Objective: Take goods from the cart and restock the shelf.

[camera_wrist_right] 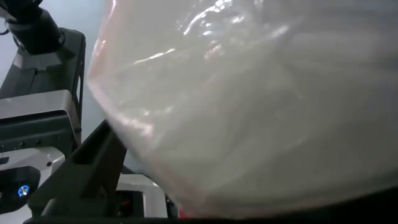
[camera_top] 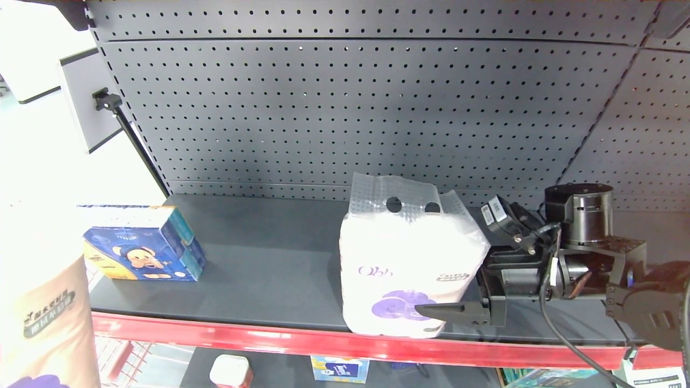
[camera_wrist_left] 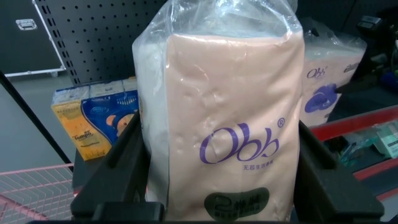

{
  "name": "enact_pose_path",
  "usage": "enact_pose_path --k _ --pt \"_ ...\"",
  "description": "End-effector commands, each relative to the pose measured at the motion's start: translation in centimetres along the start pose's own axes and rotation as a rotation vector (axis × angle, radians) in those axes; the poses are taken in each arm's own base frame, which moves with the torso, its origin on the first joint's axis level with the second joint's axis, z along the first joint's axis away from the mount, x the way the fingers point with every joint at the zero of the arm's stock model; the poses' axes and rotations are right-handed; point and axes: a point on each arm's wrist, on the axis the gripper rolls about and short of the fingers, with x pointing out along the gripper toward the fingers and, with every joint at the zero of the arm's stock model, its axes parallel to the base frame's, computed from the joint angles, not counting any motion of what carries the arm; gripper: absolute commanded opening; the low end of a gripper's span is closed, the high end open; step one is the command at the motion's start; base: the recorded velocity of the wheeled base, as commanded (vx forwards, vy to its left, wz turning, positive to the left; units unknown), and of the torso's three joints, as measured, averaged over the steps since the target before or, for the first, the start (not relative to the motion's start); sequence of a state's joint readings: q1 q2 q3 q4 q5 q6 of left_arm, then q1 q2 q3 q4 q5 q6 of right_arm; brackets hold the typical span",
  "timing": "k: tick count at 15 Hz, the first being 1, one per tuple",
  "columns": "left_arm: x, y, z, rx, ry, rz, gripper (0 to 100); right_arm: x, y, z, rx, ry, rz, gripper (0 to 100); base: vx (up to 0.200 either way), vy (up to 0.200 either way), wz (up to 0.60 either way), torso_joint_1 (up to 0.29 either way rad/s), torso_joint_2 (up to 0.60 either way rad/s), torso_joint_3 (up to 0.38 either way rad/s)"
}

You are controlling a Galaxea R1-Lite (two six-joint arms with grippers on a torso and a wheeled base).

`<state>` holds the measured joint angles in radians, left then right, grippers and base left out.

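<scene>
A white tissue pack [camera_top: 401, 269] with purple print stands on the grey shelf [camera_top: 269, 269], near its front edge. My right gripper [camera_top: 431, 293] is open around it from the right; one finger [camera_top: 453, 311] lies along the pack's front face and the other is hidden behind it. In the right wrist view the pack [camera_wrist_right: 261, 106] presses close beside a dark finger [camera_wrist_right: 84, 168]. My left gripper [camera_wrist_left: 217, 186] is shut on a beige tissue pack [camera_wrist_left: 230, 124], held upright below and left of the shelf [camera_top: 46, 307].
A blue tissue box [camera_top: 143, 250] stands at the shelf's left end, with open shelf between it and the white pack. A pegboard [camera_top: 350, 108] backs the shelf and a red strip [camera_top: 269, 338] edges its front. Goods sit on the lower shelf [camera_top: 338, 369]. The pink wire cart [camera_wrist_left: 31, 186] is low left.
</scene>
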<state>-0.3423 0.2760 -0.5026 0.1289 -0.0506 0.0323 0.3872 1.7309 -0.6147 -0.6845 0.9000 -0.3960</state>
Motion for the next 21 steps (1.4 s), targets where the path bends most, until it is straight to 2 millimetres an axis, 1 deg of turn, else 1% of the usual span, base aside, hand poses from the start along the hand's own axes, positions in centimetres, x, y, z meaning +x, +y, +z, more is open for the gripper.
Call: enact_pose_path --k 1,2,3,6,9,11,13,14,16,17,18,19,20,21 --pt "0.0 0.0 0.0 0.000 0.003 0.006 0 -1.3 1.0 0.6 -0.014 -0.016 -0.019 100 0.000 0.000 0.00 0.000 0.00 0.000" --pt "0.0 0.0 -0.2 -0.001 0.012 0.006 0 -1.9 1.5 0.8 -0.019 -0.020 -0.027 100 0.000 0.000 0.00 0.000 0.00 0.000" --pt "0.1 0.0 -0.3 0.001 0.022 0.029 0 -3.0 2.4 0.9 -0.023 -0.027 -0.043 100 0.000 0.000 0.00 0.000 0.00 0.000" --pt "0.0 0.0 -0.3 0.001 0.019 0.032 0 -4.7 3.7 1.1 -0.001 -0.040 -0.075 100 0.000 0.000 0.00 0.000 0.00 0.000" --pt "0.0 0.0 -0.3 0.001 0.016 0.033 0 -5.6 3.5 0.3 0.032 -0.027 -0.114 100 0.000 0.000 0.00 0.000 0.00 0.000" --pt "-0.2 0.0 -0.2 0.002 0.005 0.034 0 -5.7 3.3 0.1 0.041 -0.024 -0.124 100 0.000 0.000 0.00 0.000 0.00 0.000" --pt "-0.3 0.0 -0.1 0.004 -0.001 0.034 0 -6.4 3.0 0.0 0.048 -0.023 -0.157 100 0.000 0.000 0.00 0.000 0.00 0.000" --pt "-0.3 0.0 -0.1 0.004 0.001 0.034 0 -7.0 3.0 -0.2 0.054 -0.021 -0.182 100 0.000 0.000 0.00 0.000 0.00 0.000" --pt "-0.2 0.0 -0.3 0.003 0.010 0.038 0 -8.6 4.0 -0.4 0.054 -0.026 -0.240 100 0.000 0.000 0.00 0.000 0.00 0.000" --pt "-0.2 0.0 -0.4 0.003 0.012 0.049 0 -9.7 4.8 -0.4 0.045 -0.034 -0.283 100 0.000 0.000 0.00 0.000 0.00 0.000" --pt "-0.1 0.1 -0.4 0.005 0.018 0.081 0 -11.7 5.6 -0.1 0.029 -0.046 -0.388 100 0.000 0.000 0.00 0.000 0.00 0.000" --pt "-0.2 0.1 -0.4 0.005 0.018 0.090 0 -13.1 6.1 -0.2 0.052 -0.046 -0.491 100 0.000 0.000 0.00 0.000 0.00 0.000" --pt "-0.2 0.1 -0.4 0.005 0.018 0.090 0 -13.1 6.1 -0.2 0.052 -0.046 -0.491 100 0.000 0.000 0.00 0.000 0.00 0.000" --pt "-0.9 0.1 -1.1 0.007 0.070 0.088 0 -14.8 8.1 -0.6 0.147 -0.051 -0.719 100 0.000 0.000 0.00 0.000 0.00 0.000"
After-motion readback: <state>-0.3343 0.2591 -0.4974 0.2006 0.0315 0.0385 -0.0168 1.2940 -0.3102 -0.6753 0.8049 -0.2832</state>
